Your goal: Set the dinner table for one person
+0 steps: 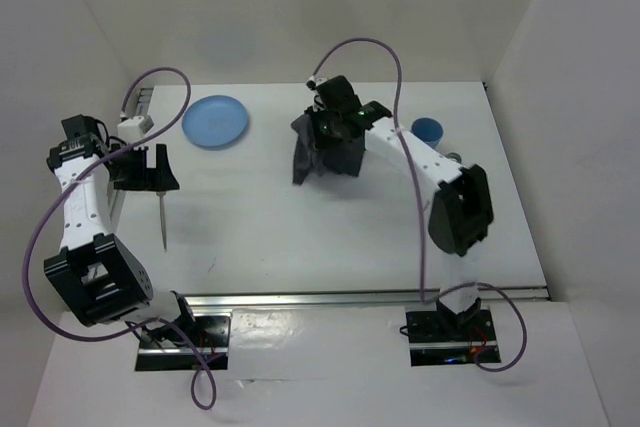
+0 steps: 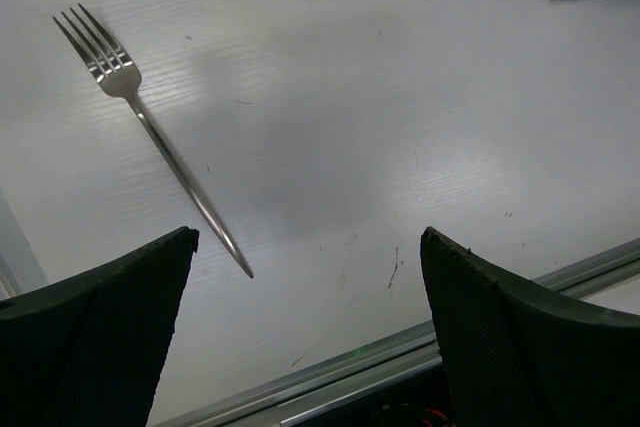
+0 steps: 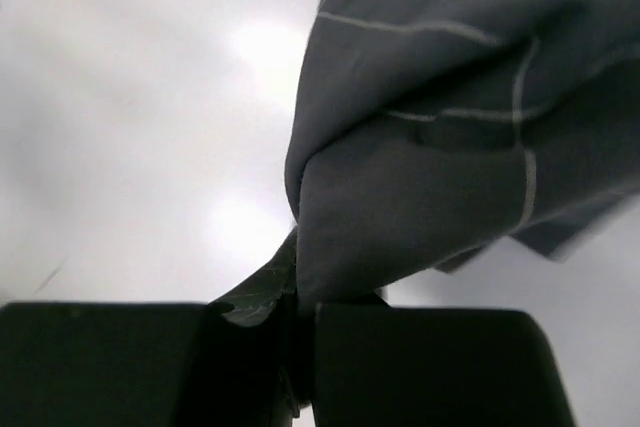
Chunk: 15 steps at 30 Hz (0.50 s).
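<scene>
The dinner table (image 1: 300, 237) is a white top with aluminium rails. A dark grey grid-lined cloth mat (image 1: 325, 155) is bunched up at the back centre, and my right gripper (image 1: 337, 125) is shut on it. In the right wrist view a fold of the cloth mat (image 3: 450, 147) is pinched in the right gripper (image 3: 300, 299) and hangs over the table. A steel fork (image 1: 162, 217) lies at the left. My left gripper (image 1: 150, 172) hovers open beside the fork's far end. The left wrist view shows the fork (image 2: 160, 147) on the table, off to the left of the open gripper (image 2: 308, 237).
A blue plate (image 1: 215, 121) sits at the back left. A small blue cup (image 1: 428, 129) stands at the back right, behind the right arm. The front aluminium rail (image 2: 400, 352) runs along the table's front edge. White walls enclose the table.
</scene>
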{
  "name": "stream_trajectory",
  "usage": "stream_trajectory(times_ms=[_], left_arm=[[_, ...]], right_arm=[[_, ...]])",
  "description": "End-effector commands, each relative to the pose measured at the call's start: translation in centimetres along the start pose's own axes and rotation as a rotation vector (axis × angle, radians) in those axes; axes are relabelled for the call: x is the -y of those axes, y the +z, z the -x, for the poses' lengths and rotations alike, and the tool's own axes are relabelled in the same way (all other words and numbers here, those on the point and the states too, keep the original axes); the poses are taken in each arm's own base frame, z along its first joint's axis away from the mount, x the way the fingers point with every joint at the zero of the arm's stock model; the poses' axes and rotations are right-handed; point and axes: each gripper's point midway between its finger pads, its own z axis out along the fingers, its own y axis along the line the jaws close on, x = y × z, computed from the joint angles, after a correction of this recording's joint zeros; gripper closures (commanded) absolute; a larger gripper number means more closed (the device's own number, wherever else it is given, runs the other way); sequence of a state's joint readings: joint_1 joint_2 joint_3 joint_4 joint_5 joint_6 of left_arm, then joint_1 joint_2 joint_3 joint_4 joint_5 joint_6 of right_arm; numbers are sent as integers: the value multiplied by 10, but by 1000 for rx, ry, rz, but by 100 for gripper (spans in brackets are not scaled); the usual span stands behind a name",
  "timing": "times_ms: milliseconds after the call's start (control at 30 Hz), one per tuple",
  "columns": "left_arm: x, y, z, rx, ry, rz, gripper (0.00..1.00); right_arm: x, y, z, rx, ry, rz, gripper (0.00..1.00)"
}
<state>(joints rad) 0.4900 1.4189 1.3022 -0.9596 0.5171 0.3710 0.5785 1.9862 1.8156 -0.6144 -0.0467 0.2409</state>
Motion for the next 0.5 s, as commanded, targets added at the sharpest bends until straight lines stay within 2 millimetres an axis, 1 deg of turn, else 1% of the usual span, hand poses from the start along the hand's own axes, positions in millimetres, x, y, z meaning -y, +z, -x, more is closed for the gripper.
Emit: stream_trajectory(times_ms=[0, 33, 67, 100, 133, 167, 200, 233, 267, 300, 333, 367, 400, 433, 467], left_arm=[[17, -7, 2, 22, 95, -30, 1], [17, -7, 2, 22, 96, -30, 1], [18, -6, 2, 15, 104, -27, 1], [22, -5, 0, 5, 105, -36, 1], [24, -4, 0, -3, 116, -35, 1], [24, -6, 4, 7, 122, -31, 1], [29, -5, 2, -4, 129, -43, 1], [32, -5, 6, 1, 145, -47, 1], [36, -4, 7, -1, 145, -54, 1], [40, -4, 10, -1, 166, -55, 1], [45, -5, 12, -3, 168, -63, 1], [47, 0, 11, -19, 174, -67, 1], [52, 0, 14, -15, 183, -74, 1], [59, 5, 11, -46, 205, -83, 1], [64, 7, 10, -56, 225, -86, 1]], right_arm=[[-45, -94, 0, 68, 90, 215, 100], [-50, -103, -6, 66, 101, 251, 100], [-58, -107, -24, 26, 107, 316, 100], [-66, -127, -20, 59, 94, 368, 100], [-74, -136, -16, 78, 106, 414, 100], [-82, -143, -19, 73, 104, 467, 100], [-85, -153, -13, 103, 106, 480, 100], [-85, -151, -14, 98, 127, 481, 100], [-81, -155, -10, 115, 142, 470, 100], [-71, -145, -12, 109, 168, 426, 100], [-61, -137, -19, 66, 217, 388, 93], [-42, -125, -23, 35, 256, 343, 81], [-34, -116, -26, 0, 278, 326, 73], [-21, -92, -38, -72, 311, 286, 60], [-12, -82, -50, -141, 341, 251, 39]])
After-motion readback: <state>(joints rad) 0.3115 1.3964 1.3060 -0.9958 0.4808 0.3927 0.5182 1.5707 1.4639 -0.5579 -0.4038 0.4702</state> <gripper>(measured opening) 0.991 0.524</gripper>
